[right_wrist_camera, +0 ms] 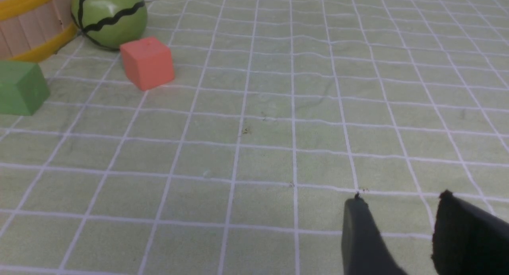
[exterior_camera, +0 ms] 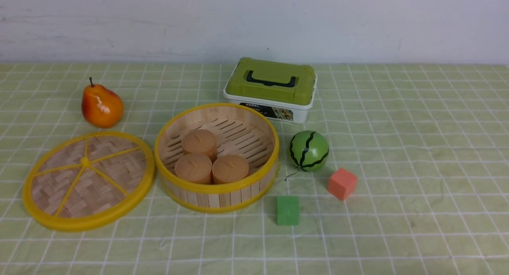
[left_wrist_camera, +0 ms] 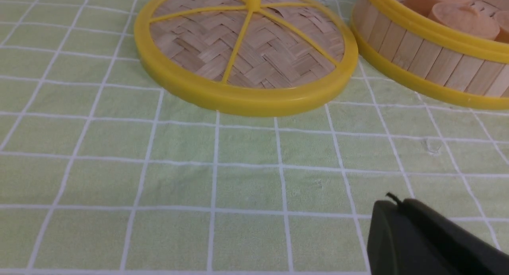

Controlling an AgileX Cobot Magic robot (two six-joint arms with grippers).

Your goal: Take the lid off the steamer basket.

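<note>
Lid already off, lying flat on the worktop just left of the open steamer basket.

The lid sits rim-down on the checked worktop, close beside the steamer basket; I cannot tell whether the rims touch. A woven bamboo disc with a thick yellow rim, yellow spokes and a centre knob, it is round, so no long axis matters. It lies on the left arm's side: in the left wrist view it is near and ahead of the left gripper, which is clenched on nothing. The basket has pale slat walls and yellow rims and holds three tan cylinders. The right gripper is released, empty, well apart from both. By my judgement, the task looks done.
</note>
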